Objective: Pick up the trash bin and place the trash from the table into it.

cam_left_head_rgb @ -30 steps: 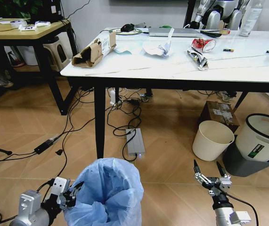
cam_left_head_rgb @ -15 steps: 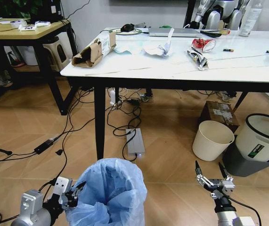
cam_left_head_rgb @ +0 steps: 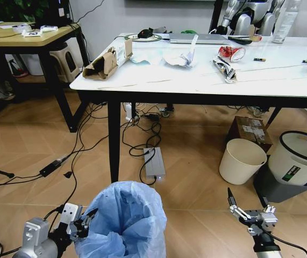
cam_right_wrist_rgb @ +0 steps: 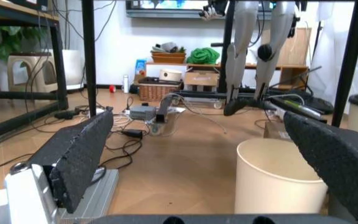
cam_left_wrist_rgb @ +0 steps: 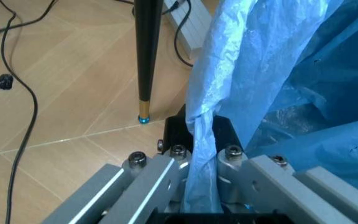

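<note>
Crinkly light-blue plastic, the liner of the small round trash bin [cam_left_head_rgb: 125, 220], is pinched between the fingers of our left gripper [cam_left_wrist_rgb: 201, 158] at the bin's left rim. In the left wrist view a bunched fold of bag runs down between the two jaws, which are closed tight on it. The bin sits low in front of us, near the black leg [cam_left_head_rgb: 114, 137] of the white marble-look table [cam_left_head_rgb: 196, 80].

Our right gripper [cam_left_head_rgb: 252, 212] hangs low on the right with its dark padded fingers [cam_right_wrist_rgb: 79, 156] spread wide and empty, facing the cream round bucket [cam_left_head_rgb: 242, 160] across the floor.

The trash lies well above on the tabletop: torn brown cardboard [cam_left_head_rgb: 107, 59], crumpled white paper [cam_left_head_rgb: 181, 56], a crushed red can [cam_left_head_rgb: 229, 52] and a silver wrapper [cam_left_head_rgb: 226, 68].

We judge the step in hand to be holding the bin's liner while the right gripper moves. We cannot tell whether the jaws catch the rigid rim or only film, so we should hold still and watch for the liner sliding or peeling out. Keeping the bin upright and clear of the table leg and floor cables [cam_left_head_rgb: 83, 137] matters.
</note>
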